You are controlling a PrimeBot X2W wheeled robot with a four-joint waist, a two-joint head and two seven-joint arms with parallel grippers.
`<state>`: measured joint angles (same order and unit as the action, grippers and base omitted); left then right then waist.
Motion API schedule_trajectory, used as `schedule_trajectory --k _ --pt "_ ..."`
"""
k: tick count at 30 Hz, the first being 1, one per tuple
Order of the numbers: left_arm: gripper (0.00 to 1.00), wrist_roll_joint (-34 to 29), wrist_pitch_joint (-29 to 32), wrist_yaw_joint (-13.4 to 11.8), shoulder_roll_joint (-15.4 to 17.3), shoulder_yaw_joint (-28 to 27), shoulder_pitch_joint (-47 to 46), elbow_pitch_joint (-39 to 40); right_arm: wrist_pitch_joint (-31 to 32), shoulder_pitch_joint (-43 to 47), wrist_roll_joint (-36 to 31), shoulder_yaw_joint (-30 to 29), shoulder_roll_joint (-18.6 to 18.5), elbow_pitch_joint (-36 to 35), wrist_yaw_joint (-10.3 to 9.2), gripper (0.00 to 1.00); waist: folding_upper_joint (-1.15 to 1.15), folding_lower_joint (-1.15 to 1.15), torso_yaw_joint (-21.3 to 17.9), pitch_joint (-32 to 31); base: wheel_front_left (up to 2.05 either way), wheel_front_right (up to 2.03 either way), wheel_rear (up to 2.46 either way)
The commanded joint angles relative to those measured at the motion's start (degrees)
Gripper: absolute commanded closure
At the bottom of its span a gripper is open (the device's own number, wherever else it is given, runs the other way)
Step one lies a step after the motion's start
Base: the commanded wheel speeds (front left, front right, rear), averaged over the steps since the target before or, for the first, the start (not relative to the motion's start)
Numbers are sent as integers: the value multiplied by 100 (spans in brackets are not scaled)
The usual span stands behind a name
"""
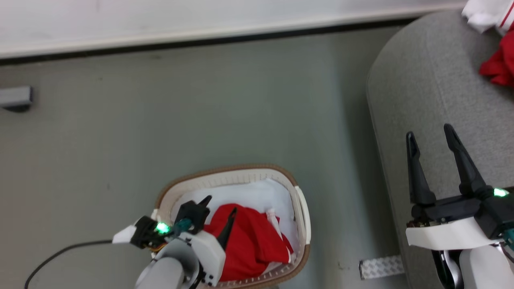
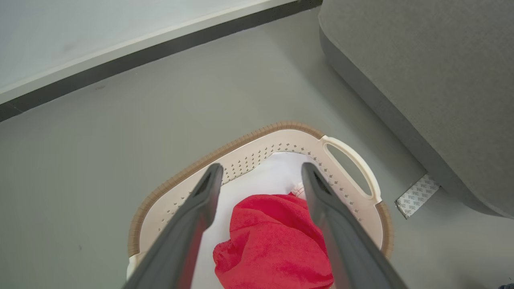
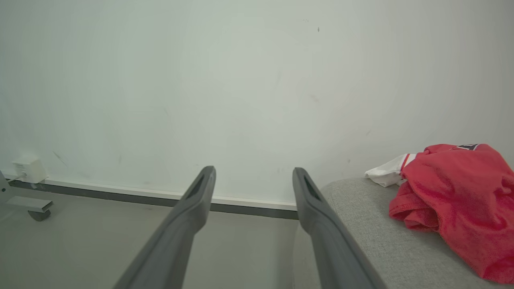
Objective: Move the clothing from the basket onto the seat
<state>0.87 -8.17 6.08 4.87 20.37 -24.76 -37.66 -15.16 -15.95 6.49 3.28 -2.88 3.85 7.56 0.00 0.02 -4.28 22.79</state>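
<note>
Head view: my left pincer [image 1: 221, 203] open over the basket [image 1: 225, 169], my right pincer [image 1: 429, 131] open over the seat [image 1: 425, 88].
At six o'clock in the frame the red garment [image 1: 249, 241] lies crumpled on white cloth [image 1: 257, 194] inside the basket, which stands on the floor [image 1: 200, 112]. In the left wrist view my spread fingers frame the garment, and I cannot tell whether they touch it. The seat rises at three o'clock from the basket, apart from it. My right pincer holds nothing, fingers wide. A second red heap [image 1: 500, 64] with a white striped cuff lies on the seat at one o'clock, well apart from my right pincer.
</note>
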Motion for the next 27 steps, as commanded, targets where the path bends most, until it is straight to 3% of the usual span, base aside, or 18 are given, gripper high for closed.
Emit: schedule_trajectory --k 1,11,21,22,23,24,27 --pt "0 -26 -11 19 11 17 -125 -76 1 -93 -4 0 -2 -23 -14 0 0 -2 -96 445 0 0 0" --pt "0 61 440 123 -116 570 -1393 -1837 1 -727 -66 144 0 -284 -14 0 0 -2 -238 1490 0 0 0" --pt "0 219 443 134 -159 831 -2206 -2979 1 -1001 -117 255 -1 -581 -14 0 0 -2 -425 2270 0 0 0" --pt "11 245 395 135 -162 854 -2257 -3034 1 -1000 -110 247 -1 -609 -14 0 0 -2 -435 2317 0 0 0" --pt "68 258 354 130 -164 877 -2300 -3094 1 -988 -92 235 -1 -627 -14 0 0 -2 -439 2347 0 0 0" --pt "100 272 326 131 -163 906 -2323 -3154 1 -970 -81 226 -1 -639 -14 0 0 -2 -441 2362 0 0 0" --pt "100 413 223 132 -172 988 -2353 -3255 1 -921 -67 186 0 -599 -14 0 0 -2 -405 2331 0 0 0"
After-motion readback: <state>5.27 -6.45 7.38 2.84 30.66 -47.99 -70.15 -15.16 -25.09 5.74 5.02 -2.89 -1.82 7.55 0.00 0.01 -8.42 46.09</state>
